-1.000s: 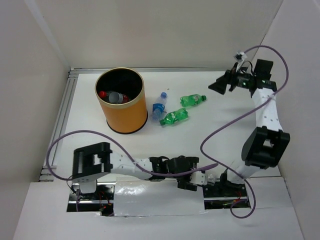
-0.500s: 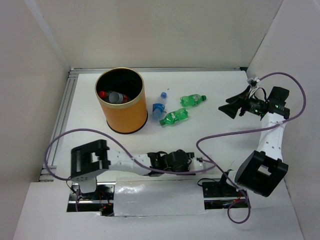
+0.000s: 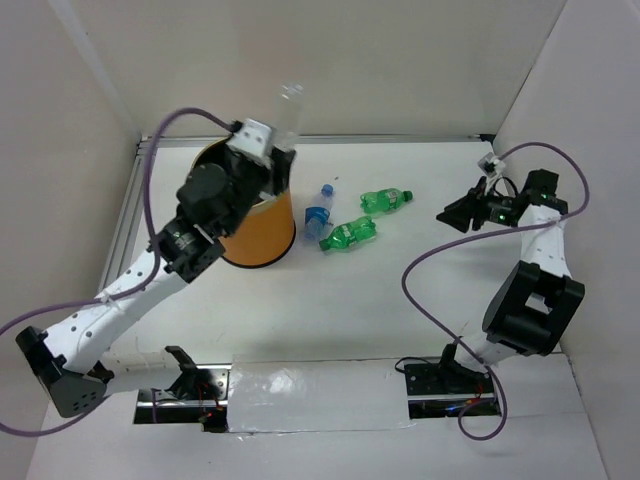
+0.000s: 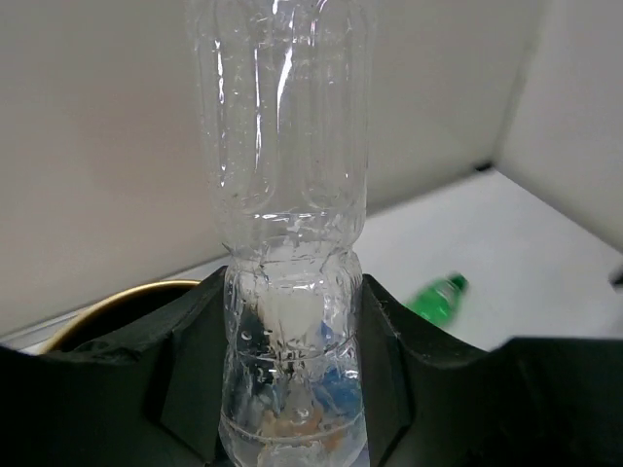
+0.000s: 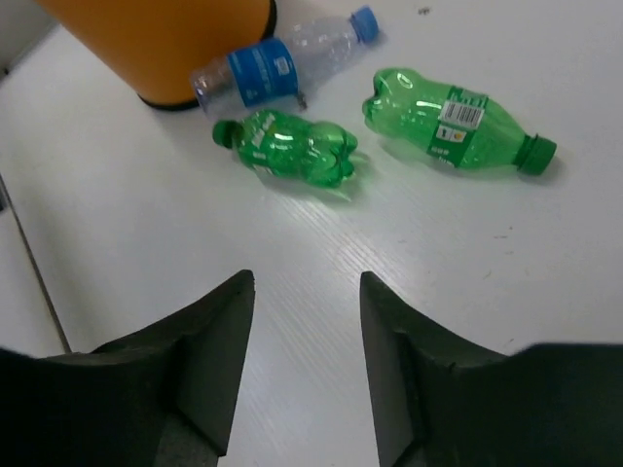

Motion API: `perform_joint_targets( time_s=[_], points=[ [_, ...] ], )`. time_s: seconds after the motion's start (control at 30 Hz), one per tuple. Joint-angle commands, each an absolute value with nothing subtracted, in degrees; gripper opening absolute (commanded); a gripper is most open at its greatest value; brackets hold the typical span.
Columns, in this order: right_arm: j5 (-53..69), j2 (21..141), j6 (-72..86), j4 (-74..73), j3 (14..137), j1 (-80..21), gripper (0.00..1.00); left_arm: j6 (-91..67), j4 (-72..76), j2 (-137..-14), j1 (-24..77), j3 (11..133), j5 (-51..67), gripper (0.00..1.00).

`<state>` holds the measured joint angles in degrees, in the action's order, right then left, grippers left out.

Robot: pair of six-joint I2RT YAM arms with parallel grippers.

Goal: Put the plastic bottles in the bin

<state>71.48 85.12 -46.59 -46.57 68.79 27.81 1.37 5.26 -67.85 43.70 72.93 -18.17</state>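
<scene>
Left pincer point(image 4: 292, 394) clenched on clear bottle point(image 4: 292, 175) over bin point(image 3: 256, 236); right pincer point(image 5: 302, 321) spread, empty.
Held bottle's long axis stood upright. Bin mouth sat just below the left pincer, probably slightly off to one side. Blue-label bottle point(image 5: 261, 70), left green bottle point(image 5: 292, 146) and right green bottle point(image 5: 448, 117) lay flat ahead of the right pincer, the nearer arm.

the plain clear plastic bottle point(image 4: 289, 195) clamped in the left gripper point(image 4: 292, 384) hangs over the tall orange cylindrical bin point(image 3: 270, 225), while bare white table point(image 5: 467, 253) lies open from the right gripper point(image 5: 307, 292) to the two green plastic bottles point(image 5: 292, 146) point(image 5: 453, 117).
</scene>
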Motion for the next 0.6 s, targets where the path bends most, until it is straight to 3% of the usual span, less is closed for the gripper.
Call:
perform_joint_targets(
  time_s=[0.0, 0.13, 0.17, 0.23, 0.33, 0.57],
  points=[
    [63.5, 85.3, -47.9, -45.1, 72.9, 23.4, 0.55, -3.4, 3.3, -70.7, 37.5, 74.7, -27.5, 0.39],
    [58.2, 84.0, -46.5, -37.5, 72.9, 18.2, 0.88, -4.7, 5.1, -73.3, 30.1, 72.0, -28.7, 0.42],
    [57.2, 84.0, -47.6, -36.7, 72.9, 16.3, 0.91, -4.7, 4.1, -74.2, 28.2, 72.0, -27.9, 0.44],
    [53.9, 84.9, -54.5, -33.5, 72.9, 14.4, 0.95, -5.7, 1.2, -76.4, 27.2, 72.7, -29.6, 0.58],
    [52.5, 89.2, -75.0, -33.9, 74.3, 12.5, 0.95, -7.8, -2.2, -79.7, 25.2, 73.9, -31.0, 0.99],
    [49.7, 107.6, -96.7, -37.2, 88.7, 9.8, 1.00, -6.9, -6.2, -77.0, 26.3, 78.8, -25.9, 1.00]
  ],
)
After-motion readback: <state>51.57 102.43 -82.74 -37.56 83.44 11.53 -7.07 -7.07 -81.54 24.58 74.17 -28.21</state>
